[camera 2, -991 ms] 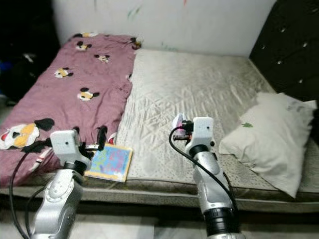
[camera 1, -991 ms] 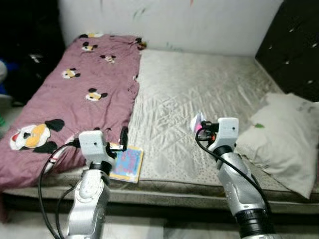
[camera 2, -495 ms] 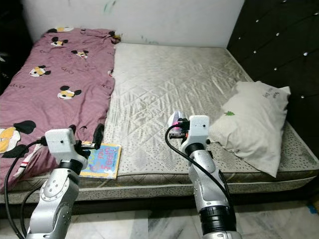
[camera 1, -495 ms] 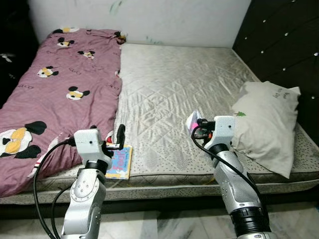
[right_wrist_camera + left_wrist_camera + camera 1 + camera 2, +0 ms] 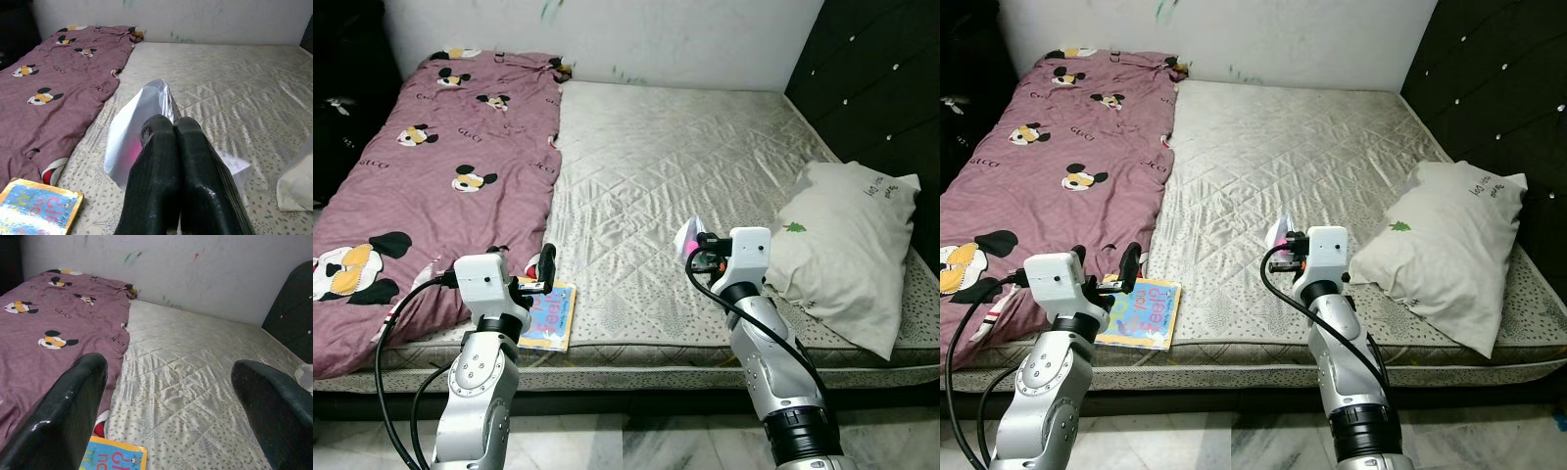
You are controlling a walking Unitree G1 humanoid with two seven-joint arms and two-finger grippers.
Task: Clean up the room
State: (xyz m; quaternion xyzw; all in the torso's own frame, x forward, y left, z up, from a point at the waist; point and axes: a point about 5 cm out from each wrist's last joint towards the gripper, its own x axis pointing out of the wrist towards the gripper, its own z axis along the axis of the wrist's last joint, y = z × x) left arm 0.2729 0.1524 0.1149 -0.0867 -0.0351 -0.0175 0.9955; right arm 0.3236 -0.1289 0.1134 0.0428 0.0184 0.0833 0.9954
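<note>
A colourful children's book (image 5: 548, 311) lies flat at the front edge of the bare grey mattress (image 5: 685, 166), beside a maroon cartoon-mouse blanket (image 5: 440, 176). My left gripper (image 5: 166, 396) hovers just above the book's near end, open, its black fingers (image 5: 73, 401) spread wide with nothing between them. My right gripper (image 5: 171, 129) is shut on a silver and pink wrapper (image 5: 137, 127), held above the mattress front, left of a white pillow (image 5: 847, 250). The wrapper (image 5: 686, 235) sticks up past the fingertips.
A dark padded headboard (image 5: 881, 78) rises along the right side, behind the pillow. A white marked wall (image 5: 607, 34) closes the far end. Pale floor (image 5: 626, 446) runs along the bed's front edge.
The whole picture has shifted, so the camera moved; the bed now sits more centred. Both arms keep the same pose, and the right gripper still holds the wrapper.
</note>
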